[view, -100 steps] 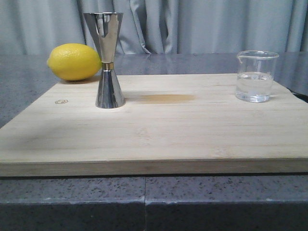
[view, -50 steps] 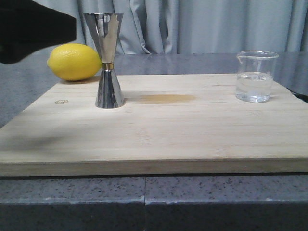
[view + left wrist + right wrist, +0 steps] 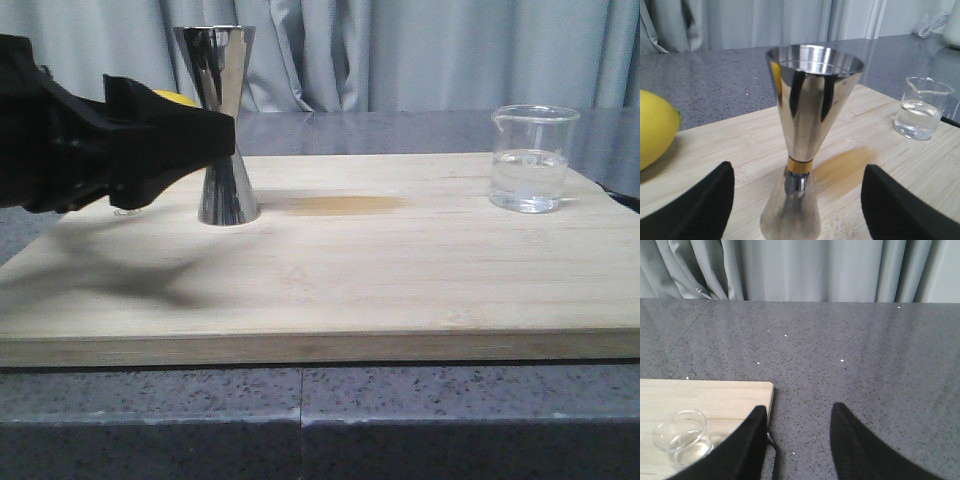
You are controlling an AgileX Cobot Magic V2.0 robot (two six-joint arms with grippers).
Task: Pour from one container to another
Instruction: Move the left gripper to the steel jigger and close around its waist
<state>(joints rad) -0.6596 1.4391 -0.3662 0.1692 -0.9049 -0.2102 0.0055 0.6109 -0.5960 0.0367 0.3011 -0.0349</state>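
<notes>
A yellow lemon (image 3: 655, 127) sits on the wooden board (image 3: 350, 270) at its far left corner, mostly hidden in the front view behind my left gripper (image 3: 797, 200), whose fingers (image 3: 700, 210) stand wide apart on either side of the steel jigger (image 3: 222, 125) — touching nothing. The jigger stands upright (thin gold band at its waist) on the board's left part, and the clear glass beaker (image 3: 530, 158), a little water in it, stands well apart at the far right corner. My right gripper (image 3: 797, 440) hovers over bare table just off the board's edge near the beaker — fingers spread, empty.

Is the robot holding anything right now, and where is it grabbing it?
Nothing. The left end effector is open around the shiny steel hourglass-shaped jigger, not touching it. The right end effector is open beside the small clear glass beaker.
</notes>
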